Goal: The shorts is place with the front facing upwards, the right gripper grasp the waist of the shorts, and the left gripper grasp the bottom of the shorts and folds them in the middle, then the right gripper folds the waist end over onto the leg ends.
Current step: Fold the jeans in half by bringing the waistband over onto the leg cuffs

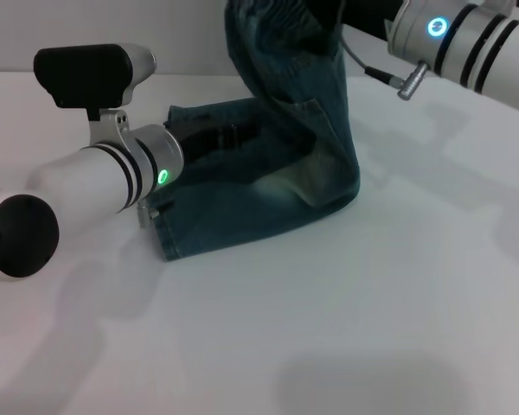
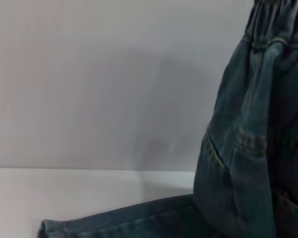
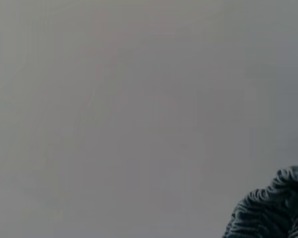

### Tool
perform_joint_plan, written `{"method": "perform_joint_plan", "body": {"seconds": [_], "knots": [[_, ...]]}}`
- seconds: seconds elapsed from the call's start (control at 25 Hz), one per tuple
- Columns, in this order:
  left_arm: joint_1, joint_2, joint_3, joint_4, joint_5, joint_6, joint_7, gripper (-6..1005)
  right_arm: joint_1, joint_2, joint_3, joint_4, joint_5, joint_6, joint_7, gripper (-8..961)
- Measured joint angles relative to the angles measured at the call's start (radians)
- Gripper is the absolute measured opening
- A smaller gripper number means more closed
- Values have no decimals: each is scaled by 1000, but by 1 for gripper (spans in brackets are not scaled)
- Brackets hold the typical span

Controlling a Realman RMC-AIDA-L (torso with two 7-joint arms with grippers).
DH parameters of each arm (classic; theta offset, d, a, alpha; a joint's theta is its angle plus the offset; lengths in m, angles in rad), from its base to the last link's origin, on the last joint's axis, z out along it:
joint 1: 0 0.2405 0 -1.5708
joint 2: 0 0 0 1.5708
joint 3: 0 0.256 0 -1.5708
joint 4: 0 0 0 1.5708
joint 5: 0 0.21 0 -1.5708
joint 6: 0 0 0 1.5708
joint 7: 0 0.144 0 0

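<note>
The blue-green denim shorts (image 1: 277,173) lie folded lengthwise on the white table, and their waist end is lifted steeply off it toward the top of the head view. The leg ends (image 1: 166,232) stay flat on the table at the left. My left gripper (image 1: 212,137), on the green-lit arm, hovers open above the shorts just behind those hems. My right gripper (image 1: 363,17), on the cyan-lit arm, is mostly hidden at the top edge, where it holds the raised waist. The gathered waistband (image 2: 278,10) hangs high over a hem (image 2: 47,229). The same waistband (image 3: 273,208) fills one corner of the right wrist view.
The white table (image 1: 329,328) spreads out in front of and to the right of the shorts. The left arm's white body (image 1: 78,186) and its black camera block (image 1: 82,73) occupy the left side. A cable with a metal plug (image 1: 402,82) hangs under the right arm.
</note>
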State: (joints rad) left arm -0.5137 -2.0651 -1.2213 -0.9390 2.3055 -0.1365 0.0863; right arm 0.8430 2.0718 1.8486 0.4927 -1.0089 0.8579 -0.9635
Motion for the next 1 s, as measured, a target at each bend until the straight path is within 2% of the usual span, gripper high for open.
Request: {"method": "perform_joint_plan", "body": {"seconds": [0.56,1.0], "knots": [[19,5,-10,10,2,-7,8,812,-15,4,-143,4,84,-11,12,66],[69,8,-118,38,9,-47,51,812,-23,4,-159,6,86,-11,12,65]]}}
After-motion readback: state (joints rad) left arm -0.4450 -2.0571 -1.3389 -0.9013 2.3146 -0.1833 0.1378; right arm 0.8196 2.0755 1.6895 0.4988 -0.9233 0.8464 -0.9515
